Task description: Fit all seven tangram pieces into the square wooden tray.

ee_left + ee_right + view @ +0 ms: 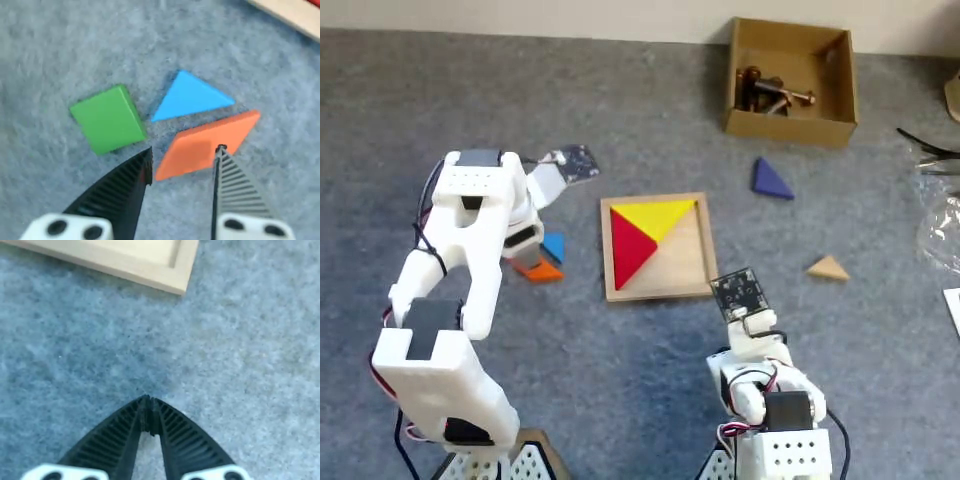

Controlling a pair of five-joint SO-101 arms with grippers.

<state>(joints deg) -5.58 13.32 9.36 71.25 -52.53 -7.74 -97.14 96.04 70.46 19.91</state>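
Observation:
The square wooden tray point(692, 280) lies mid-table holding a yellow triangle point(655, 216) and a red triangle point(628, 248). My left gripper point(184, 162) hangs open just above the orange parallelogram point(205, 145), its fingertips on either side of that piece's near end. Beside the parallelogram lie a light blue triangle point(191, 96) and a green square point(109, 118). In the high view the orange piece point(541, 270) and blue triangle point(553, 246) peek out from under the left arm. My right gripper point(149, 412) is shut and empty over bare carpet near the tray's corner point(180, 280). A dark blue triangle point(771, 180) and a tan triangle point(828, 268) lie right of the tray.
A cardboard box point(790, 120) with wooden odds and ends stands at the back right. Clear plastic and dark tools point(935, 160) lie along the right edge. Grey carpet point(620, 380) covers the table.

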